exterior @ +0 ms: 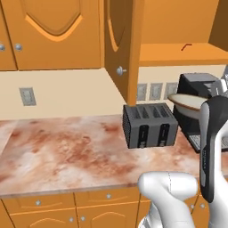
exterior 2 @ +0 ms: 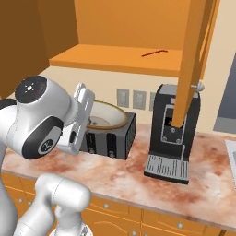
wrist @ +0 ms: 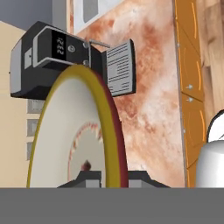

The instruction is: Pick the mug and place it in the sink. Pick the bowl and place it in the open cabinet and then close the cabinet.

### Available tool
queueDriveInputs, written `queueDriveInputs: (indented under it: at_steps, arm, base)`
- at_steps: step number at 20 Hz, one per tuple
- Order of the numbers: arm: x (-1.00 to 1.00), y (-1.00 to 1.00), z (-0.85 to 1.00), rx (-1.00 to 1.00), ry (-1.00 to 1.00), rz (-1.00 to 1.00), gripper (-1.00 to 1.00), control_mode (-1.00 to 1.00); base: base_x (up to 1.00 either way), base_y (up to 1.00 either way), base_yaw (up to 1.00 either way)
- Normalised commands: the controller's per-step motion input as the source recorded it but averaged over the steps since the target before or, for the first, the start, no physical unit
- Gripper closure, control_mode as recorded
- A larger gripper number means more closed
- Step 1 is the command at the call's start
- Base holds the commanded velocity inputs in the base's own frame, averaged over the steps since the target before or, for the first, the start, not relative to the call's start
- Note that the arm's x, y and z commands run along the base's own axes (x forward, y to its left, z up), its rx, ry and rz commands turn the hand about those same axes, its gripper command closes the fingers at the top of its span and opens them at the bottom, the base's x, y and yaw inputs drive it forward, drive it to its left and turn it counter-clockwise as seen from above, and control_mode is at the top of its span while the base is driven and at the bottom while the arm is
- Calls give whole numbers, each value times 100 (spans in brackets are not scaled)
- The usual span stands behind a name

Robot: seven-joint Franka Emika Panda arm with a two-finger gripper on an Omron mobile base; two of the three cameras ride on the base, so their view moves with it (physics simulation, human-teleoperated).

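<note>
Tan-olive rim of the bowl is pinched in the hand, fingers nearly closed, one each side of the rim. Bowl fills lower left of the hand view, edge-on, extending straight out from the fingertips. Right base view: centre left, bowl held above the toaster, open face toward the camera.

A kitchen; orange cabinets, marbled counter, toaster, coffee machine.
</note>
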Motion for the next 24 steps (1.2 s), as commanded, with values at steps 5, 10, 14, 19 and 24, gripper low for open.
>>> queueDriveInputs:
  at_steps: [5, 10, 14, 19, 24]
  arm:
    - [0, 0, 0, 0, 0, 0, 100, 100]
    - [0, 0, 0, 0, 0, 0, 100, 100]
    - [0, 0, 0, 0, 0, 0, 100, 100]
    - [0, 0, 0, 0, 0, 0, 100, 100]
    - [0, 0, 0, 0, 0, 0, 100, 100]
  base:
    - [-19, 0, -17]
    - [-16, 0, -20]
    - [15, 0, -15]
    - [76, 0, -1]
    - [100, -26, 3]
